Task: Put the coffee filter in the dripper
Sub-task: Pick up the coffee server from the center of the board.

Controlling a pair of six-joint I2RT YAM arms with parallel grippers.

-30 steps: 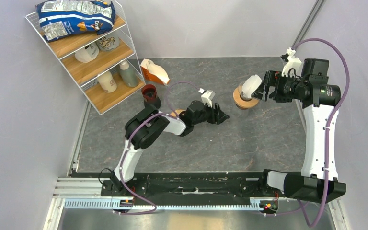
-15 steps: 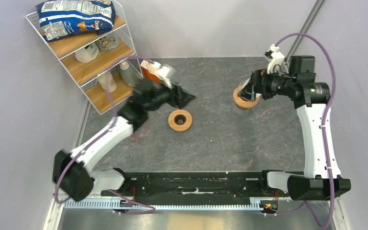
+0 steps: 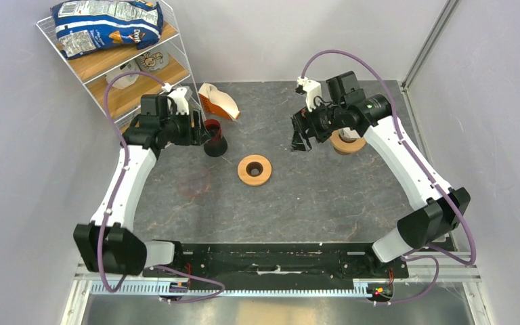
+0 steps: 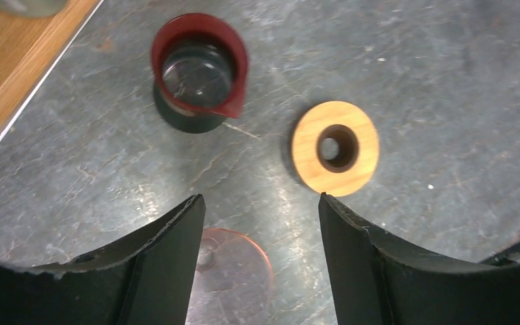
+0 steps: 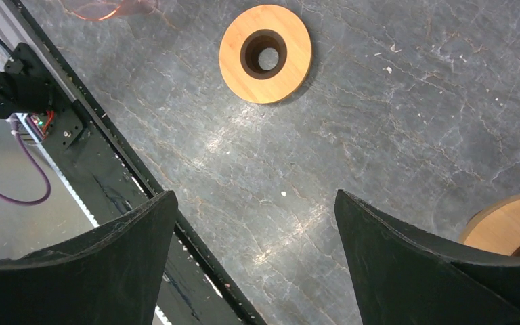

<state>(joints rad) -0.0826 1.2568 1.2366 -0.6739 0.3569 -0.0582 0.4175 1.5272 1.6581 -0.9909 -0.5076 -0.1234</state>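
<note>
The dripper [image 3: 347, 143] stands at the back right of the table. Its light-brown wooden collar shows, with part of the white filter paper in it, beside my right arm, and again at the right edge of the right wrist view [image 5: 514, 227]. The coffee filter is partly hidden. My right gripper [image 3: 300, 141] hangs just left of the dripper, apart from it. Its jaws stand wide open with nothing between them [image 5: 254, 193]. My left gripper [image 3: 200, 132] is at the back left, beside a red cup [image 3: 211, 135]. It too is open and empty [image 4: 261, 200].
A bare wooden ring [image 3: 254, 169] lies mid-table, with a pink clear lid [image 3: 196, 183] to its left. An orange-and-white filter packet [image 3: 218, 101] lies at the back. A wire shelf [image 3: 128, 88] holding a chips bag and bottles fills the back-left corner. A black rail [image 3: 271, 261] runs along the front.
My left arm swung from mid-table to the back left by the red cup. My right gripper, earlier at the dripper with a white paper, moved left and is now empty.
</note>
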